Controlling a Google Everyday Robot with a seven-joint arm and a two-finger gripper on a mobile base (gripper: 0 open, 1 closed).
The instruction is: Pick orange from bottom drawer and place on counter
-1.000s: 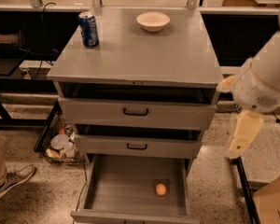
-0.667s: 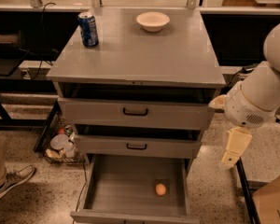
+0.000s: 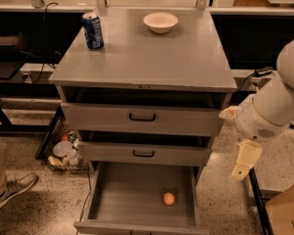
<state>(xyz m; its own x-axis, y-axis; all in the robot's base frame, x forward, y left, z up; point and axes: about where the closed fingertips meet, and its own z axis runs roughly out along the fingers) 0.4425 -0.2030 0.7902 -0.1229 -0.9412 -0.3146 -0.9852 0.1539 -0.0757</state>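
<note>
Camera view: the gripper [image 3: 244,161] hangs off the right side of the cabinet, in the air over the speckled floor, pointing down at about the level of the middle drawer [image 3: 143,153]. Whether it is open or closed cannot be told from here, and nothing can be seen in it. The pale arm [image 3: 277,106] rises from it toward the right edge.

The orange [image 3: 169,198] lies below and to the left of the gripper, well apart from it, on the flat floor of the bottom drawer [image 3: 122,199]. That drawer is pulled out; the fruit rests right of centre, toward the front. The top drawer [image 3: 142,117] and the middle drawer above it each stand slightly out and carry a black handle.

On the counter [image 3: 147,58] a blue drink can [image 3: 93,30] stands upright at the back left, its print too small to read. A cream bowl [image 3: 160,21] sits at the back centre, apart from the can.

A shoe [image 3: 12,190] shows at the lower left, and a cardboard box [image 3: 284,212] at the lower right.
</note>
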